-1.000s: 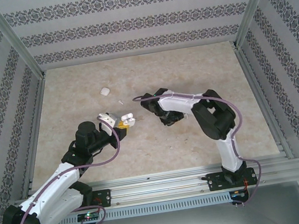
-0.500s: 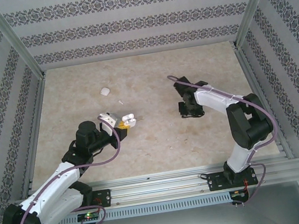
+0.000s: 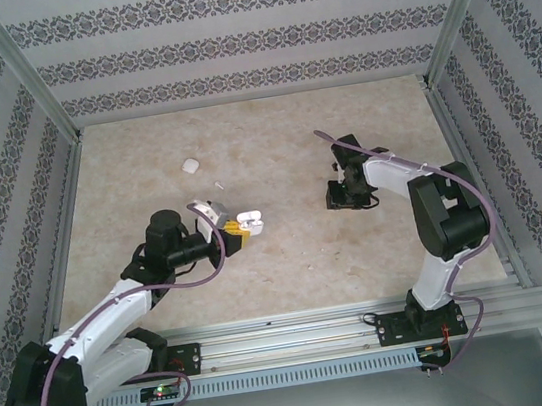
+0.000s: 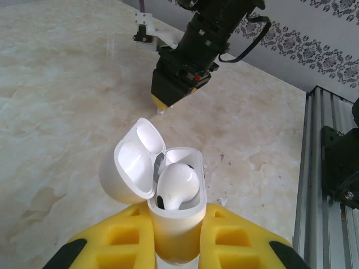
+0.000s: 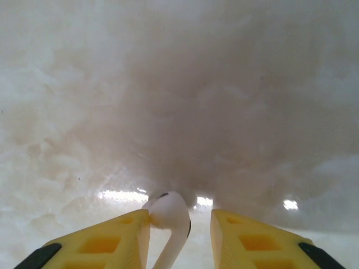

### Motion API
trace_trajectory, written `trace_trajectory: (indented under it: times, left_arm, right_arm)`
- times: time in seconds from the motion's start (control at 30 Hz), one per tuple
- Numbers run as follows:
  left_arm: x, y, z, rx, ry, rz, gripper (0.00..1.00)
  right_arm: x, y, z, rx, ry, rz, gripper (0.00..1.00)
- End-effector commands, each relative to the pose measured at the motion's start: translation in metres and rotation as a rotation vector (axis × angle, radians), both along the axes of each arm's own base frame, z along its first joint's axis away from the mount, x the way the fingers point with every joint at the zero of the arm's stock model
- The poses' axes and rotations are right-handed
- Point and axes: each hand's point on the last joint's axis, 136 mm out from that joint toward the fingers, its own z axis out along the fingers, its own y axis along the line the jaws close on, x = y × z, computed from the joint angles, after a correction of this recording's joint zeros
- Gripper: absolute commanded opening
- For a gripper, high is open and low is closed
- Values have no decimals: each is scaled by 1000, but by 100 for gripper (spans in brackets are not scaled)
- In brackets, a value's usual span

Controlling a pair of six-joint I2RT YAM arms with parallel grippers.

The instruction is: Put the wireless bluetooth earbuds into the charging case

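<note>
- Since one second ago, the right arm has swung away from the table centre. There the right gripper stood nearer to the left gripper. It is now over the right half of the table, well apart from the left gripper.
- Over the same interval the left gripper has shifted slightly toward the centre, carrying the charging case with it.
- The spare white case and the loose earbud near it, on the far left part of the table, lie where they lay before.
- Left gripper: clamped on the lower body of the charging case, which stands upright between the yellow fingers. The lid is hinged open, to the left in the left wrist view.
- The seated earbud lies inside the open case, its rounded head at the rim.
- Right gripper: jaws partly apart, low over the table. The second earbud sits between them. Its head touches the tip of the finger on the left of the right wrist view, and a clear gap separates it from the other finger.
- Whether the second earbud rests on the table cannot be told.
</note>
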Motion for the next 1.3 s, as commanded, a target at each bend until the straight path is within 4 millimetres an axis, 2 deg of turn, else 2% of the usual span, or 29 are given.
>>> trace_trajectory:
  times: [0.0,0.2,0.47,0.73,0.8,0.97,1.27]
  left_arm:
    - [1,-9,26,-53,-64,-41,0]
    - [3,-10,24,-45,-63,-40,0]
    - [5,-9,23,-34,-68,-28,0]
    - [5,-8,25,-28,-74,-24,0]
    - [4,-7,24,-27,-72,-22,0]
    - [1,-4,25,-24,-84,-12,0]
    - [-1,-2,26,-27,-90,-7,0]
  right_arm:
    - [6,2,-4,21,1,32,33]
    - [4,3,-4,16,24,44,30]
    - [-15,3,-6,-20,61,47,21]
    - [-25,21,-1,28,53,59,15]
    - [-26,22,-1,27,63,59,17]
    - [-32,25,2,14,67,53,31]
    - [-40,25,17,24,64,25,34]
